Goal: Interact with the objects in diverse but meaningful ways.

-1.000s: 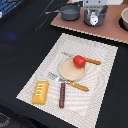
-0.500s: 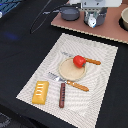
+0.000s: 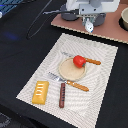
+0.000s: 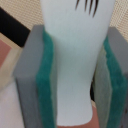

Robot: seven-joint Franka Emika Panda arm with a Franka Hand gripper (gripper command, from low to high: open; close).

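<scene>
Holding: the grey gripper with green padded fingers [image 4: 75,70] is clamped on a small white piece with dark markings [image 4: 76,55]; in the wrist view both pads press its flat sides.
Gripper position: hangs above the brown board [image 3: 107,27] at 12 o'clock of the striped cream placemat [image 3: 102,75]; the white piece [image 3: 88,25] points down, apparently not touching anything.
Red round tomato [image 3: 78,61]: sits on the round pale wooden plate [image 3: 69,73], at its 1 o'clock edge, mat centre.
Orange-yellow ridged rectangular block [image 3: 40,92]: mat's 8 o'clock corner.
Dark brown sausage stick [image 3: 62,95]: just beside the block, toward 6 o'clock.
Cutlery: orange-handled fork [image 3: 70,82] lies below the plate; orange-handled knife [image 3: 86,60] crosses behind the tomato.
Step in hand: judged as carrying the white piece, a placement not yet made.
Next move calls for: picking a bare landing spot, lowering upright, opening the fingers only once the piece rests.
Hard to make out: blue on the piece not visible in the wrist view; its lower end is blurred there.
Cut off: a bowl-like thing [image 3: 123,18] at 2 o'clock runs out of frame; kind unclear.
</scene>
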